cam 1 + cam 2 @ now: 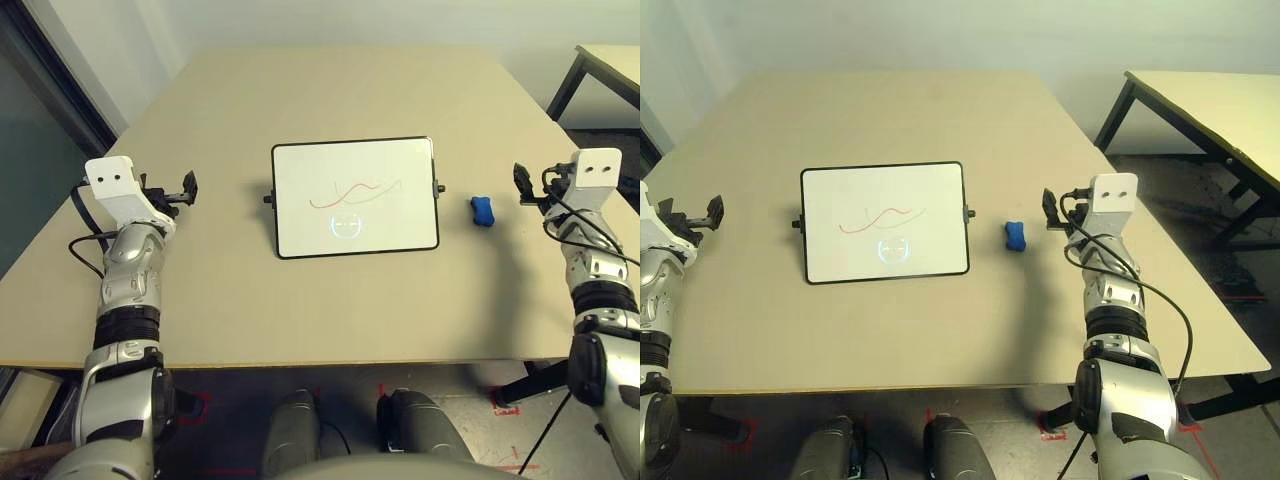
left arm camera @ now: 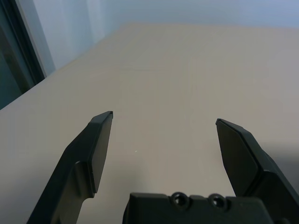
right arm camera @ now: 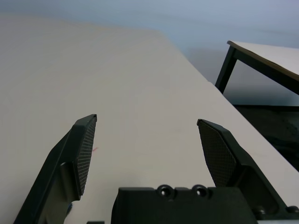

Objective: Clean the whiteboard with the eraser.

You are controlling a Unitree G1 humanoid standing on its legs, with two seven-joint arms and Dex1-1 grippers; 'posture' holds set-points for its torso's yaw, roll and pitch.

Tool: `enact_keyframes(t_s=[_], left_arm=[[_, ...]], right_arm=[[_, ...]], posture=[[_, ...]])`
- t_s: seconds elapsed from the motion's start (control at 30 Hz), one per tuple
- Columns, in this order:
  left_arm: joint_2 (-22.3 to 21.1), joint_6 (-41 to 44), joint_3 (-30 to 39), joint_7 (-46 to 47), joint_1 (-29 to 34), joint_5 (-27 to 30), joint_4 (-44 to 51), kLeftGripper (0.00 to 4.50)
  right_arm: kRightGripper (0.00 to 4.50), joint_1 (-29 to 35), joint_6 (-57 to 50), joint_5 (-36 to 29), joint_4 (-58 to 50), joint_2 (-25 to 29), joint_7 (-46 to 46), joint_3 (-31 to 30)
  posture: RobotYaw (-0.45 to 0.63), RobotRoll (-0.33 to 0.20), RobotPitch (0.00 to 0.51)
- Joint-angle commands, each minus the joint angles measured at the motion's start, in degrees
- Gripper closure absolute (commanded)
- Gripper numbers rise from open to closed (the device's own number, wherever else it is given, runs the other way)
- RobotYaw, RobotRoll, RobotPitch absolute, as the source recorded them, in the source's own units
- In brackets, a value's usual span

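Observation:
The whiteboard point(image 1: 354, 197) stands propped up in the middle of the table, black-framed, with thin red scribbles across it. The small blue eraser point(image 1: 482, 210) rests on the table just right of the board. My right gripper point(image 1: 521, 184) hovers a little right of the eraser, apart from it; its fingers point(image 3: 83, 149) stand open with bare table between them. My left gripper point(image 1: 187, 186) hangs left of the board, some way off, and its jaws are open and empty too, as its fingers point(image 2: 98, 140) show.
The beige table point(image 1: 330, 90) stretches bare beyond the board. A second table point(image 1: 1210, 105) with black legs stands off to the right across a gap. A wall and dark panel run along the left side.

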State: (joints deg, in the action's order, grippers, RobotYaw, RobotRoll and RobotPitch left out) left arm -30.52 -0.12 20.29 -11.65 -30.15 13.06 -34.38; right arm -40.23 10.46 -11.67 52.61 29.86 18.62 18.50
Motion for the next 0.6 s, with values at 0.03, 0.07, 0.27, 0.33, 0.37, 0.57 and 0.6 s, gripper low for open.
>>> enact_keyframes(t_s=[0.03, 0.07, 0.27, 0.33, 0.37, 0.57, 0.6], left_arm=[[0.54, -0.46, 0.25, 0.32, -0.96, -0.09, -2.35, 0.00], [0.89, -0.39, 0.48, 0.51, -1.40, 0.25, -2.93, 0.00], [1.22, -1.12, 0.12, 0.06, -3.43, 0.15, -4.72, 0.00], [0.92, -0.59, -0.21, -0.79, -4.16, 0.31, -4.07, 0.00], [0.69, 0.44, -0.59, -1.79, -4.36, 0.56, -2.66, 0.00], [-2.08, 14.48, -3.65, -11.92, -0.96, 5.36, 15.24, 0.00], [-2.70, 17.02, -3.91, -13.22, -0.24, 6.34, 18.27, 0.00]], right_arm=[[0.03, 0.84, 0.59, -0.59, 0.89, -0.13, -0.58, 0.85], [0.03, 1.14, 0.63, -0.56, 0.71, -0.29, -0.67, 0.91], [0.03, 1.10, 0.00, -0.52, -0.17, -0.19, -0.80, 0.89], [0.03, 0.79, -2.07, -1.79, -2.05, -0.75, -0.96, 1.49], [0.03, 0.96, -4.25, -2.06, -4.12, -1.00, -1.19, 1.23], [0.03, 4.07, -26.36, -4.25, -24.43, -3.35, -5.13, -1.32], [0.03, 4.56, -29.85, -4.31, -27.28, -3.65, -5.83, -1.70]], posture=[[-0.05, 0.000, 0.069], [-0.05, 0.000, 0.068], [-0.06, 0.000, 0.063], [-0.06, 0.000, 0.062], [-0.05, 0.000, 0.060], [-0.04, 0.000, 0.054], [-0.04, 0.000, 0.054]])
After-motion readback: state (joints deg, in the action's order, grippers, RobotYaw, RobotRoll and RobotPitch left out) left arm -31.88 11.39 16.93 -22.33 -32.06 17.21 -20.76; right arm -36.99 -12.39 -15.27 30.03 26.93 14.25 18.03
